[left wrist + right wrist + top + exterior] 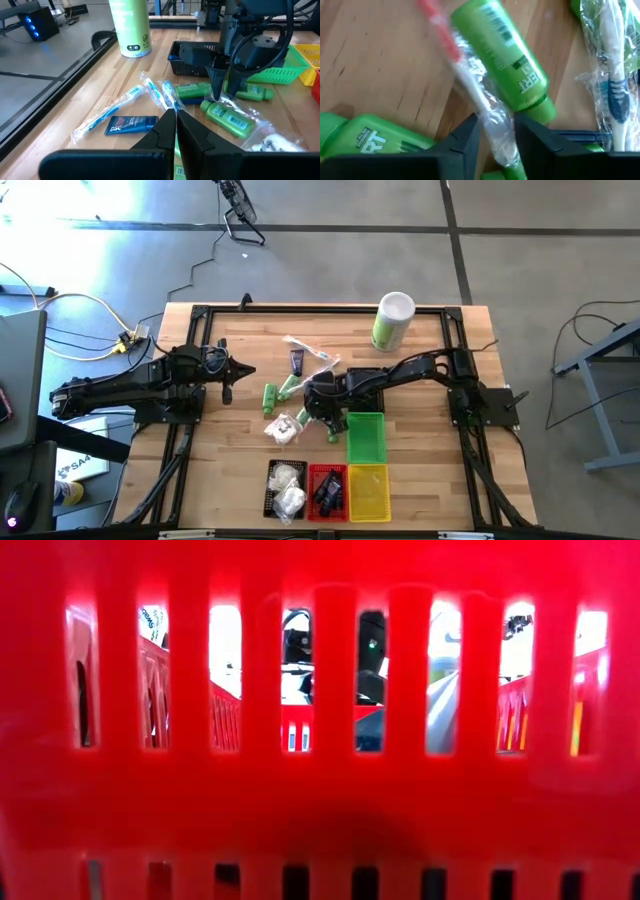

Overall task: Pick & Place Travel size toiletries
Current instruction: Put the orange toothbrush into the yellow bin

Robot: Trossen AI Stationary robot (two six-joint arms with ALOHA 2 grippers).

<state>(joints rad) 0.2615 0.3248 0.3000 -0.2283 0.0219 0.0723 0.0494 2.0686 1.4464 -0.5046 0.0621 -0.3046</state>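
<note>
The travel size toiletries lie in a loose pile mid-table: green bottles [270, 396] [506, 56], a dark blue tube [131, 124], a white pouch [284, 428] and clear-wrapped sticks [119, 108]. My right gripper [497, 134] [318, 404] points steeply down into the pile, closing on a clear-wrapped stick with a red handle [451, 47]. That stick lies on the wood against a green bottle. My left gripper [175, 120] [228, 376] hovers shut at the table's left and holds nothing. My right gripper has the red-handled stick's clear wrapper near one end [496, 125] between its two fingers. The fingers come from above, slanting, and lie across the stick. The stick still rests on the table, alongside the green bottle.
A tall green-and-white canister [393, 320] stands at the far edge. Green [366, 438], yellow [368, 492], red [327, 492] and black [285, 488] baskets sit near the front edge. The red basket's slatted wall [320, 820] fills the low view.
</note>
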